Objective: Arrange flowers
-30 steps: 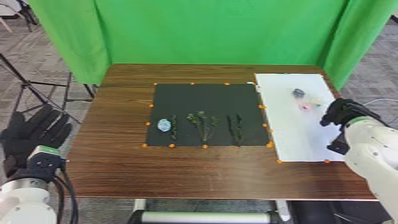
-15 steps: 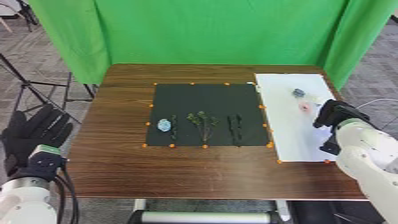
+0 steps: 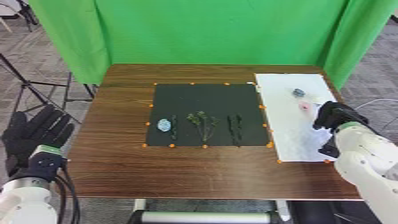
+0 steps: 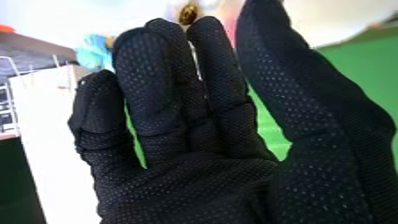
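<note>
My right hand (image 3: 336, 116) is over the right part of the white sheet (image 3: 298, 142), close to a pink flower (image 3: 305, 106); a blue-grey flower (image 3: 298, 93) lies farther back. On the black mat (image 3: 191, 95) are a light blue flower (image 3: 164, 125), a thin sprig (image 3: 173, 128), a branching green stem (image 3: 203, 126) and dark leafy stems (image 3: 234, 129). In the right wrist view my right hand (image 4: 191, 180) is open, fingers fairly straight; past the fingertips are a light blue flower (image 4: 91, 52) and a brown flower centre (image 4: 188, 13). My open left hand (image 3: 37, 132) stays off the table's left side.
The brown wooden table (image 3: 178, 172) carries small orange markers around the mat and along the sheet. A green curtain (image 3: 213, 32) hangs behind it. Black stand legs (image 3: 44, 85) stand on the floor at the left.
My right hand has moved left, farther over the white sheet, mostly in the earlier half second. The left hand and the things on the mat have kept their places.
</note>
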Tool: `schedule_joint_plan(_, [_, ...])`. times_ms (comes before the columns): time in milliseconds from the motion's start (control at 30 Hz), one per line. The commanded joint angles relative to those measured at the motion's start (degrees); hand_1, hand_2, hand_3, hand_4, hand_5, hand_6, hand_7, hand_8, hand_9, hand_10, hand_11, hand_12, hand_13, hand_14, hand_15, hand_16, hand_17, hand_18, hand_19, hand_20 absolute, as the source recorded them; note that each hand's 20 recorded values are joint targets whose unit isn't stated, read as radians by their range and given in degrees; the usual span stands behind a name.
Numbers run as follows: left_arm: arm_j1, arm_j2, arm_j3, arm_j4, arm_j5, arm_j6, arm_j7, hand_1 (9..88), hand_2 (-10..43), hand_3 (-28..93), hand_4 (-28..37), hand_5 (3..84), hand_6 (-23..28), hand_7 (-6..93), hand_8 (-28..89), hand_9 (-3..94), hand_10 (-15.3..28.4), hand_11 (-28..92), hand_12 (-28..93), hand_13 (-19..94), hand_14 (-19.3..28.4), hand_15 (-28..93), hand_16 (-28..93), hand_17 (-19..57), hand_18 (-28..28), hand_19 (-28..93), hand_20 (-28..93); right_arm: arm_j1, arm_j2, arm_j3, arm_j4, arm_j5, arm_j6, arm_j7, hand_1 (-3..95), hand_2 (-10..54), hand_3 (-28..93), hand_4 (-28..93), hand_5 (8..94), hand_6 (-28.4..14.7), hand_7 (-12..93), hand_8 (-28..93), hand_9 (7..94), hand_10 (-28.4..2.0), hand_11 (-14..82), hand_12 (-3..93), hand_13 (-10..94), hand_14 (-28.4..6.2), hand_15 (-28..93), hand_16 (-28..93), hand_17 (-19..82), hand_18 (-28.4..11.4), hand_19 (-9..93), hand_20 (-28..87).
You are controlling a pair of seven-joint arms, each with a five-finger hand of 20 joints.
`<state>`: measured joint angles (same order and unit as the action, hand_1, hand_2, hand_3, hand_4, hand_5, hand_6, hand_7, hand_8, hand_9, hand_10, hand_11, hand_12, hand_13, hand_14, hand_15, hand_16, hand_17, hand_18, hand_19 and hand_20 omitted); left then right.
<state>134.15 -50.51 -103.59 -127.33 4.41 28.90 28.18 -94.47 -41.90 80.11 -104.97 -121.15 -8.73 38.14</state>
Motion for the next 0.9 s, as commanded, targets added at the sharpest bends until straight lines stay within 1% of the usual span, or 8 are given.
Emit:
schedule_joint_plan(33, [0.6, -0.40, -0.01, -0.07, -0.37, -0.67, -0.69, 27.9, 12.6, 72, -28.3, 46.6, 8.4, 21.3, -12, 41.7, 15.2, 30, 9, 31, 16.8, 54, -10, -4.0, 15.2, 43, 13, -5.2, 0.6, 3.5, -3.3, -0.1, 5.9, -1.4, 56.8, -9.5, 68, -28, 60.2, -3.7, 37, -14, 62.3, -15.2, 31.0, 24.1, 64, -7.7, 61, 41, 38, -21.2, 86, 35])
schedule_joint_plan(67, [0.3, -0.56, -0.08, 0.09, -0.10, -0.67, -1.23, 28.0, 12.6, 72, -28.3, 46.7, 8.6, 21.2, -12, 41.7, 15.2, 30, 9, 31, 16.8, 54, -10, -4.0, 15.2, 43, 13, -6.3, 0.7, 4.1, -4.3, -0.3, 7.6, -1.3, 58.7, -9.5, 67, -28, 62.2, -3.8, 34, -6, 64.7, -14.0, 28.1, 27.9, 65, -6.7, 58, 44, 38, -21.2, 85, 36])
schedule_joint_plan(133, [0.7, -0.38, -0.10, -0.08, -0.48, -0.84, -0.65, 28.0, 12.6, 72, -28.3, 46.8, 8.7, 21.1, -12, 41.8, 15.2, 30, 9, 31, 16.8, 54, -10, -3.9, 15.1, 43, 13, -8.2, 1.1, 5.2, -5.5, -1.9, 10.7, -2.1, 61.7, -9.5, 65, -28, 65.5, -4.0, 32, 3, 69.5, -12.0, 21.6, 34.6, 67, -5.2, 54, 49, 38, -21.1, 84, 37])
schedule_joint_plan(233, [1.0, -0.41, -0.43, -0.09, -0.06, -0.88, -0.97, 28.0, 12.5, 72, -28.3, 46.8, 8.7, 21.1, -12, 41.8, 15.2, 30, 9, 31, 16.8, 54, -10, -4.0, 15.1, 43, 13, -9.7, 1.5, 5.7, -6.8, -2.6, 15.8, -1.8, 63.8, -9.5, 63, -28, 68.1, -3.5, 32, 6, 74.3, -10.2, 14.8, 40.7, 70, -4.2, 50, 52, 39, -22.1, 82, 39])
schedule_joint_plan(333, [1.1, -0.38, -0.58, -0.08, -0.38, -0.98, -0.89, 28.1, 12.4, 72, -28.3, 46.9, 8.9, 21.1, -12, 41.8, 15.1, 30, 9, 31, 16.7, 54, -10, -3.9, 15.1, 43, 13, -9.8, 1.8, 5.3, -7.4, -3.7, 20.0, -2.0, 65.2, -9.5, 64, -28, 70.8, -2.6, 33, 6, 77.9, -9.1, 13.0, 42.6, 74, -2.8, 47, 54, 39, -22.1, 79, 40])
schedule_joint_plan(500, [0.6, -0.22, -0.69, 0.17, -0.16, -1.08, -1.13, 28.4, 11.9, 72, -28.3, 46.8, 8.9, 21.2, -12, 41.8, 15.2, 30, 9, 31, 16.7, 54, -10, -4.0, 15.2, 43, 13, -7.8, 1.9, 3.9, -9.3, -0.4, 21.1, -4.6, 66.4, -9.5, 65, -28, 74.9, -1.0, 32, 7, 82.6, -7.8, 12.2, 44.2, 78, -1.7, 45, 57, 39, -21.9, 76, 41])
schedule_joint_plan(600, [1.2, 0.15, -0.72, -0.18, -0.40, -0.76, -0.41, 28.5, 11.8, 72, -28.3, 46.7, 8.8, 21.2, -12, 41.6, 15.1, 30, 9, 31, 16.7, 54, -10, -4.0, 15.2, 43, 13, -3.6, 1.3, 0.5, -10.1, 2.2, 20.8, -6.8, 66.3, -9.5, 66, -28, 75.4, -0.9, 32, 7, 83.3, -7.7, 12.2, 44.5, 79, -1.7, 45, 57, 39, -21.9, 76, 41])
schedule_joint_plan(900, [0.4, 0.20, -0.07, -0.10, -0.57, -0.86, -0.50, 28.4, 11.6, 72, -28.3, 46.5, 8.7, 21.5, -12, 41.5, 15.1, 30, 9, 31, 16.7, 54, -10, -4.0, 15.2, 43, 13, 13.1, -2.8, -14.3, -9.4, 3.8, 19.3, -10.6, 66.6, -9.5, 67, -28, 75.6, -0.6, 32, 7, 83.6, -7.2, 12.0, 45.2, 79, -1.3, 45, 57, 39, -21.8, 75, 42])
